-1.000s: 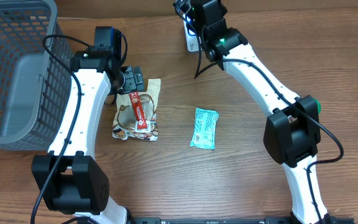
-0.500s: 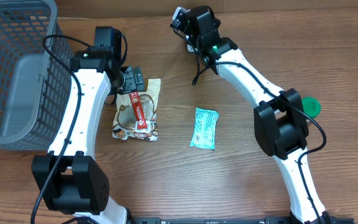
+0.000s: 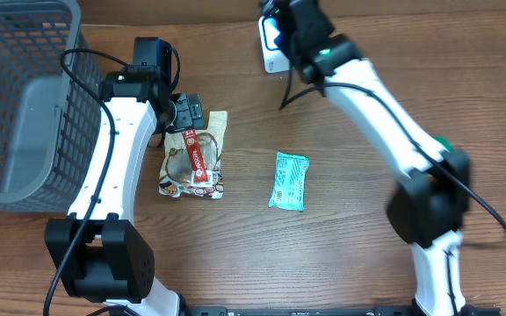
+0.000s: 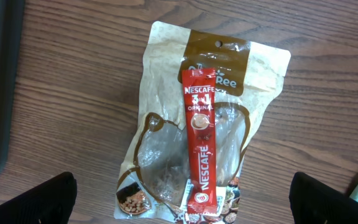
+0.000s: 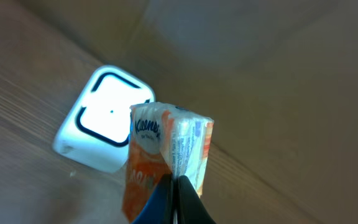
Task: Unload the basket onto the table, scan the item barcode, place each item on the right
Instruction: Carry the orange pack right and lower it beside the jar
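Nescafe 3in1 Original stick [image 4: 201,143] atop pouch [image 4: 160,99]; right gripper [image 5: 174,186] pinches Kleenex pack [image 5: 166,146] (orange).

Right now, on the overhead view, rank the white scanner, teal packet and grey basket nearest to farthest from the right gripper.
From the right gripper, shut on the tissue pack:
1. white scanner, right by it at the table's far edge.
2. teal packet, mid-table, nearer the robot's base.
3. grey basket, far left side.

The table [image 3: 341,254] is brown wood-grain, the tissue pack [image 5: 160,155] orange and white, the scanner [image 5: 101,121] white with a black ring, the coffee stick [image 4: 202,149] red, the pouch [image 4: 163,87] tan and brown, the packet [image 3: 288,181] teal, and the mesh basket [image 3: 7,70] grey.
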